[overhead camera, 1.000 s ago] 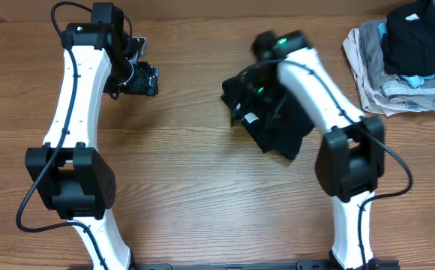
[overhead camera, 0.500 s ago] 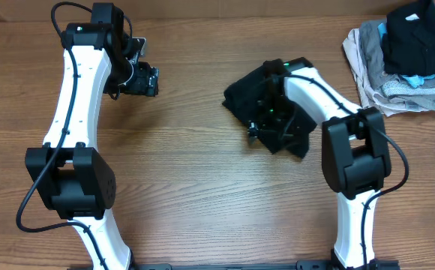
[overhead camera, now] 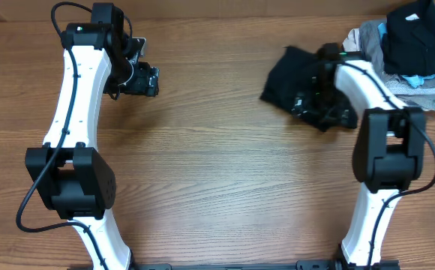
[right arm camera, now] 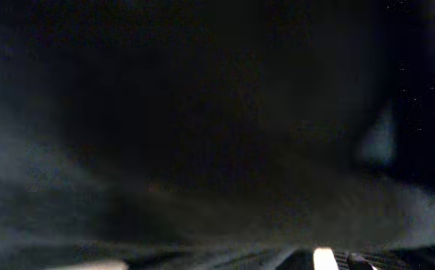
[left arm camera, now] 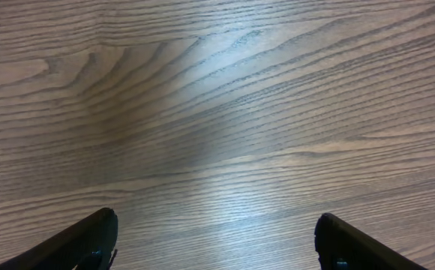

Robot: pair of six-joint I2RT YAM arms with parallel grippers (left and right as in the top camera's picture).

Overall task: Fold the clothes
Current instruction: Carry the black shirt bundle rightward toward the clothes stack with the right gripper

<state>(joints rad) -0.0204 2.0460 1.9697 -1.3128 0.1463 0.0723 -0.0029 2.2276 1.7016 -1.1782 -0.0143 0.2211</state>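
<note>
Bunched black T-shirt runs upper-left to lower-right under right gripper, jaws spread (left gripper likewise, empty).

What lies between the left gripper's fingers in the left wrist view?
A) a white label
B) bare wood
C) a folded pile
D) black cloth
B: the open left gripper hangs over the table, and only wood grain shows between its fingers.

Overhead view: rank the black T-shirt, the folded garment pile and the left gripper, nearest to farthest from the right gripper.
1. black T-shirt, beneath it, overlapping.
2. folded garment pile, close on the right.
3. left gripper, far to the left.
</note>
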